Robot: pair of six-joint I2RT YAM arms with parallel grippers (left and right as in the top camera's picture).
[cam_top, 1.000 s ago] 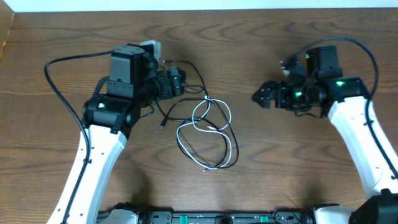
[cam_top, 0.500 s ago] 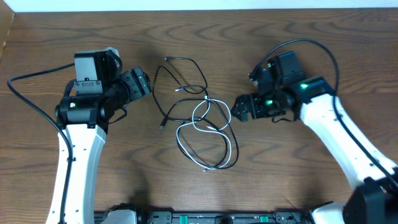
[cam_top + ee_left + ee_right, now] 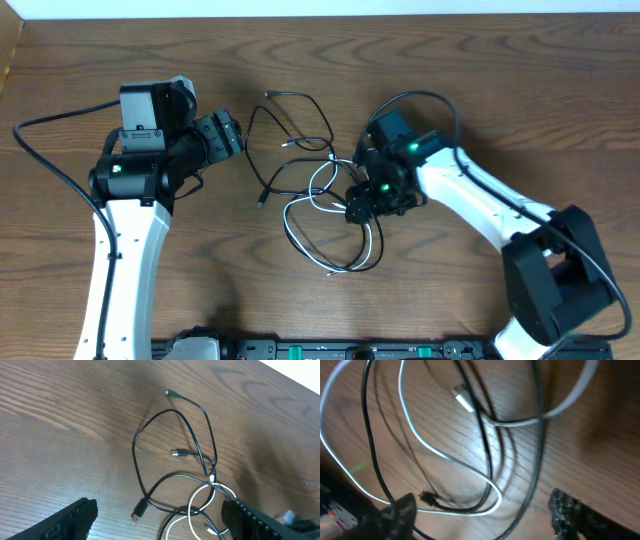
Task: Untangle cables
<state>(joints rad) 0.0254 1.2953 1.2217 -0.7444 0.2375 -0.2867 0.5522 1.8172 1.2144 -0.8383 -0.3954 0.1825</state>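
Our right tool (image 3: pixel 481 506) is spread over both cables (image 3: pixel 520 421). If it pinches both, pulling may tighten the tangle.

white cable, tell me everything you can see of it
The white cable is a thin, smooth cord lying flat on the wood table in loose loops, a small one above a larger one. One small white plug shows in the right wrist view. The black cable crosses and interlaces with it at several spots. The right pincer hangs open over its right side, fingers either side of the strands; contact cannot be told.
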